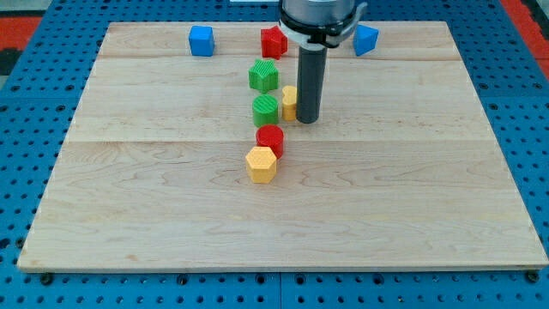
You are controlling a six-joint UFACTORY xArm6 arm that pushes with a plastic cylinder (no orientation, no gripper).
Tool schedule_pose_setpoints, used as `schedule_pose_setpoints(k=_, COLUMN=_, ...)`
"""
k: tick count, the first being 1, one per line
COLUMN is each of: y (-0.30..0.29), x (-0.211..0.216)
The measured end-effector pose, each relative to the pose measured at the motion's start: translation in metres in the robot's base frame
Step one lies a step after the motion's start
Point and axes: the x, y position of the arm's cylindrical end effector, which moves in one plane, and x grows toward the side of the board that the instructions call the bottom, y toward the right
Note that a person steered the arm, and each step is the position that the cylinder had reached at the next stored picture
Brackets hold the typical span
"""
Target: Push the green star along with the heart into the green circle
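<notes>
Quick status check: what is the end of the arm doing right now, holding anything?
My tip: a bare rod, holding nothing; it stands on the board against the right side of the yellow block, which is beside the lower green block.

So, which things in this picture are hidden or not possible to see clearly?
- Small yellow block, camera view: the dark rod covers its right part, so its shape is unclear.
- My tip: whether it touches the yellow block cannot be told.
- Red block at the view's top: partly behind the arm's body; shape uncertain.
- Arm above the rod: cut off by the view's top edge.

yellow block (289, 101) half-hidden — behind rod (309, 81)
</notes>
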Motion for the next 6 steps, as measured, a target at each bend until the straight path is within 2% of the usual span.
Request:
schedule_pose_setpoints(k=2, y=-0.044, x=-0.006)
schedule_pose_setpoints(k=3, y=-0.043, x=-0.02)
schedule_pose_setpoints(k=4, y=-0.014, x=-0.024)
schedule_pose_setpoints(k=5, y=-0.013, x=-0.075)
schedule_pose_setpoints(k=6, y=0.0, x=-0.065)
